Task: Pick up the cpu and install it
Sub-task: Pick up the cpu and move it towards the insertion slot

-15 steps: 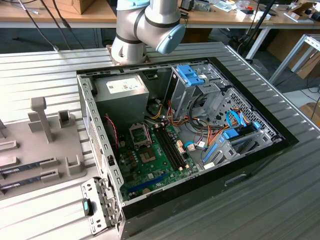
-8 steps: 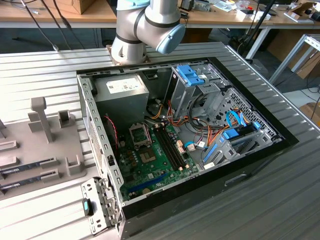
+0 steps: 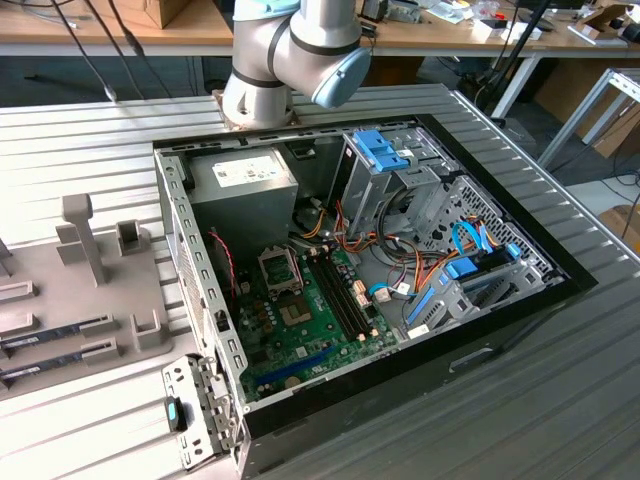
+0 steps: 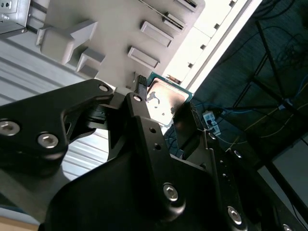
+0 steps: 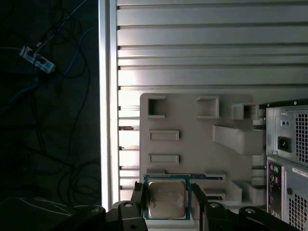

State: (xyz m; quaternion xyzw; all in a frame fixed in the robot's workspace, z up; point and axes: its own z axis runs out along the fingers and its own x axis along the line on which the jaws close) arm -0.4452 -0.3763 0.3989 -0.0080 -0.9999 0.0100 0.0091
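Gripping the cpu [image 5: 167, 198] now: the gripper [image 5: 167, 206] is clamped on two opposite edges of the chip, which sits square between the fingertips, metal top plate facing the cameras in both wrist views. The pick looks done to me. The chip appears clear of the grey fixture tray [image 5: 192, 130], hanging over the tray near one of its edges. The tray lies on the ribbed worktop [image 5: 192, 48] close to that worktop's edge, just beside the open computer case [image 3: 176, 215]. The install is left. In the exterior view the socket frame [image 3: 280, 268] sits on the motherboard [image 3: 310, 325] toward the case's tray-side wall, well apart from the chip. The socket lid looks open.
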